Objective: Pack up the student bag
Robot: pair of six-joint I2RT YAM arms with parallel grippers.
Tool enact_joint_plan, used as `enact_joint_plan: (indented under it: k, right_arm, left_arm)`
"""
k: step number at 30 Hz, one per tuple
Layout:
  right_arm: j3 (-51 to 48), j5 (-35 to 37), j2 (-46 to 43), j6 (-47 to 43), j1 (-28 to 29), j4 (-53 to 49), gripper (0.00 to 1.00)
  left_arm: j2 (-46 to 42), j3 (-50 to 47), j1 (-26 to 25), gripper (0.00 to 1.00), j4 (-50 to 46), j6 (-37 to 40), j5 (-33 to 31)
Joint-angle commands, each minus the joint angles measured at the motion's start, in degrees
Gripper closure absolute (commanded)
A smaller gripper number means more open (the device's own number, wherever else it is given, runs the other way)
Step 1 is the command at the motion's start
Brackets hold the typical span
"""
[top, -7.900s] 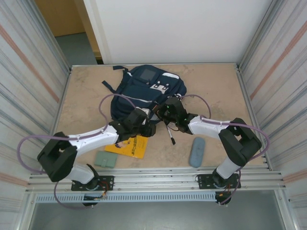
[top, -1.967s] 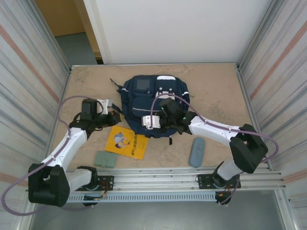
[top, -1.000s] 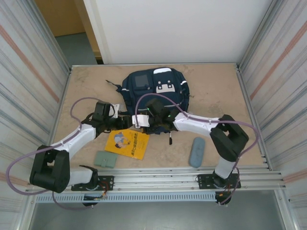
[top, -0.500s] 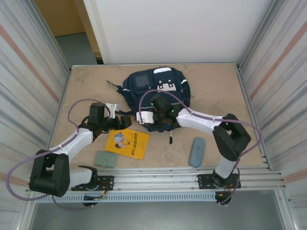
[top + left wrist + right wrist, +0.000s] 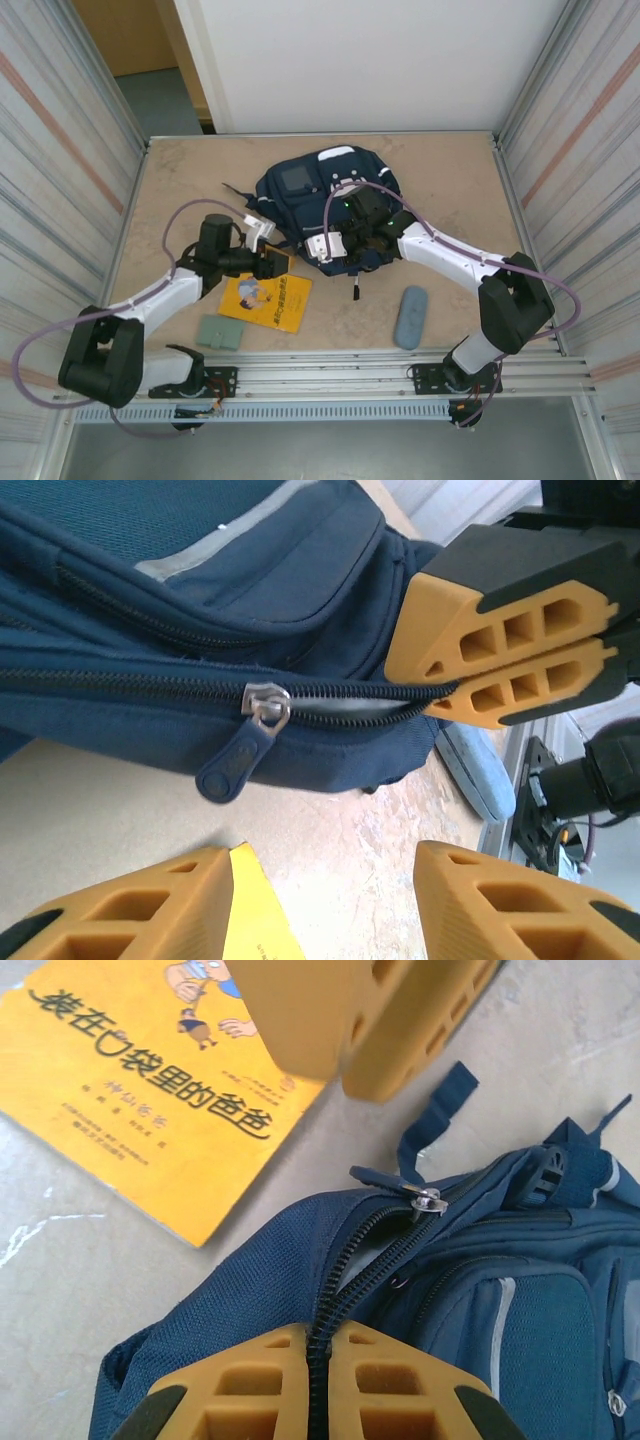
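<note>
The student bag (image 5: 318, 195), navy with white patches, lies mid-table, its main zipper partly undone. My right gripper (image 5: 335, 248) is shut on the bag's zipper edge at its near side, the zipper teeth pinched between the orange fingers (image 5: 320, 1338). The metal slider (image 5: 425, 1198) with its blue pull tab (image 5: 235, 762) sits a short way along the zipper. My left gripper (image 5: 273, 263) stands open just left of the bag's near edge; in its wrist view the gripper (image 5: 320, 905) holds nothing, and the pull tab hangs just beyond it.
A yellow book (image 5: 266, 299) lies under and in front of the left gripper. A green wallet (image 5: 220, 331) sits near the front edge. A grey-blue pencil case (image 5: 410, 317) lies at the front right, and a pen (image 5: 353, 286) pokes out below the bag.
My left gripper has moved right, up to the bag's near edge. My right gripper, still clamped on the zipper edge, has shifted right, and the bag has turned slightly.
</note>
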Motion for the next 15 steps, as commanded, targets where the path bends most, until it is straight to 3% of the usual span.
enact_joint_plan:
  k: [1, 7, 15]
  right_arm:
    - [0.3, -3.5, -3.0, -3.6, 1.5, -0.5, 1.00]
    - [-0.2, -3.4, -3.6, -3.8, 2.4, -1.0, 1.00]
    - [-0.6, -3.4, -4.5, -4.0, 2.7, -1.5, 1.00]
  left_arm:
    - [2.1, 4.1, -2.9, 0.49, -2.5, 5.2, -0.9]
    - [6.3, 7.6, -4.4, 0.49, -4.6, 6.5, -7.8]
    - [5.3, 5.1, -4.4, 0.46, -2.9, 6.6, -16.4]
